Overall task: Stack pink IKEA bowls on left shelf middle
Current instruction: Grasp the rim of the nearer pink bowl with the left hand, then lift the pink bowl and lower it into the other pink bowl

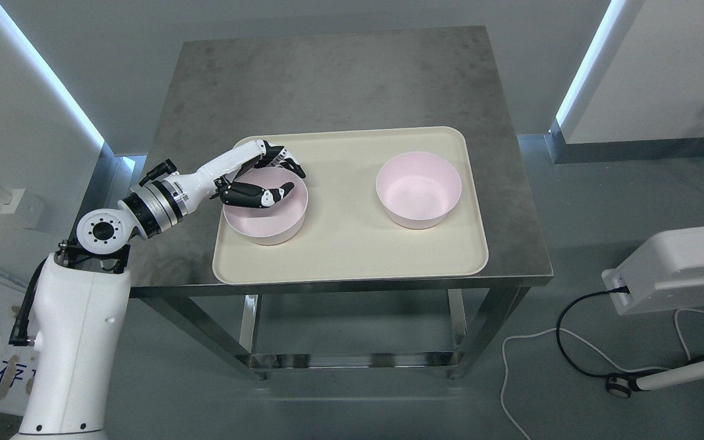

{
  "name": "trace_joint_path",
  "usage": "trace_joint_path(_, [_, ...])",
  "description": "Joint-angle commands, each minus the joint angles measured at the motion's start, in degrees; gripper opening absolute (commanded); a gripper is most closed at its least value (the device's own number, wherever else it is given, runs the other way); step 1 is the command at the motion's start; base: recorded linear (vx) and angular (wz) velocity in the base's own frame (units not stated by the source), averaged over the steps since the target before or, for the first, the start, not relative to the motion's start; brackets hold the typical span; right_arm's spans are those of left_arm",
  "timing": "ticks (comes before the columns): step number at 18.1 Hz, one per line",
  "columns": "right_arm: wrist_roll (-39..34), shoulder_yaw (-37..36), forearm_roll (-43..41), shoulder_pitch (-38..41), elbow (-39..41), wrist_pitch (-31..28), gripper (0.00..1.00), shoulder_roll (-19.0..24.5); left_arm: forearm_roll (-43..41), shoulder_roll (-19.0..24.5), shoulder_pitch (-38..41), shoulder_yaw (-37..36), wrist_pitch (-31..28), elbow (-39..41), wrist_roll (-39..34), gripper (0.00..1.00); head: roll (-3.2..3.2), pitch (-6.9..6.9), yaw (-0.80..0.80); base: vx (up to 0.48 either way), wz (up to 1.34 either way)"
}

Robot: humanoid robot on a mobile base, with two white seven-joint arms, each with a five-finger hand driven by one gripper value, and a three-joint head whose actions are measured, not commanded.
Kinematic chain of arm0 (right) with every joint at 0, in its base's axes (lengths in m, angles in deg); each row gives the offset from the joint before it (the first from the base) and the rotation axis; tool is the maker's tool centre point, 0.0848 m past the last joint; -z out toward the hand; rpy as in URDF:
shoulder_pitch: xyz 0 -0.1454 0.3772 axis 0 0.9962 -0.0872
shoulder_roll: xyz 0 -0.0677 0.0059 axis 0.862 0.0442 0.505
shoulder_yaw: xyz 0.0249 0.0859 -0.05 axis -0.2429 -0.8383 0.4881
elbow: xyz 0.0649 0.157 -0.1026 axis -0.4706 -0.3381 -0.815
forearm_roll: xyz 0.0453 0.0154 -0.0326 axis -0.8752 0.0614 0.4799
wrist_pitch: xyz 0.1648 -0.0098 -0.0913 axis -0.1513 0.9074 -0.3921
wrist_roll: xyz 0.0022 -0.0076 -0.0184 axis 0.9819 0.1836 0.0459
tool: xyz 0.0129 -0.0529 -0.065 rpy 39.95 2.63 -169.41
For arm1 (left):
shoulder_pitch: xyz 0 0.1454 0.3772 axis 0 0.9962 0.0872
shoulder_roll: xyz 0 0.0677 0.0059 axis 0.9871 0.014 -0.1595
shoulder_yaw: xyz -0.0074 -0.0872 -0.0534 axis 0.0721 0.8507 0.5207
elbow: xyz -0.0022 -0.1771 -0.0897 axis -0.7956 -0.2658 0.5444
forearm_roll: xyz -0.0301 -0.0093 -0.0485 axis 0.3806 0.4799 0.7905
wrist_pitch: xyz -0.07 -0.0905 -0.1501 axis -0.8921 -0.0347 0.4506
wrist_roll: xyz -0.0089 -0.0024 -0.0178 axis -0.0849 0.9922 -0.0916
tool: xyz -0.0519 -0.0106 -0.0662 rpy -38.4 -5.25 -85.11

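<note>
Two pink bowls on the cream tray [352,263], itself sitting on the grey table [340,79] — left bowl [266,223] toward the tray's left edge, right bowl [418,189] well apart toward the tray's right side, both upright. Left hand [263,177] at the left bowl's far-right rim, thumb dipped inside the wall, remaining fingers [282,156] curled over the outside — seemingly pinching the rim, though firm contact hard to confirm. Right arm out of view. Best handled by closing fully on the rim before lifting, raising straight up clear of the tray, keeping the bowl level, then lowering centred over the right bowl to nest cleanly.
</note>
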Motion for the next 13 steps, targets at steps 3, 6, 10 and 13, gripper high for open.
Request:
trace_joint_path(3, [0.02,-0.26,-0.09,0.0,1.0,-0.05,1.0,-1.0,-1.19,-0.24,-2.08,-0.48,3.38,-1.52,0.05,0.0,0.0,0.0,0.0,0.0,0.0])
trace_joint_path(6, [0.02,-0.26,-0.09,0.0,1.0,-0.05,1.0,-1.0,-0.93,-2.07,-5.32,2.68,3.73,-1.34,0.32,0.0,0.0,0.0,0.0,0.0,0.0])
trace_joint_path(10, [0.02,-0.26,-0.09,0.0,1.0,-0.05,1.0,-1.0,-0.84,-3.23,-5.95,3.39,4.08,-0.9,1.64,0.0,0.0,0.0,0.0,0.0,0.0])
trace_joint_path(13, [0.02,-0.26,-0.09,0.0,1.0,-0.05,1.0,-1.0,-0.4,-6.2,-8.22,3.75,3.56,0.24,1.72,0.0,0.0,0.0,0.0,0.0,0.0])
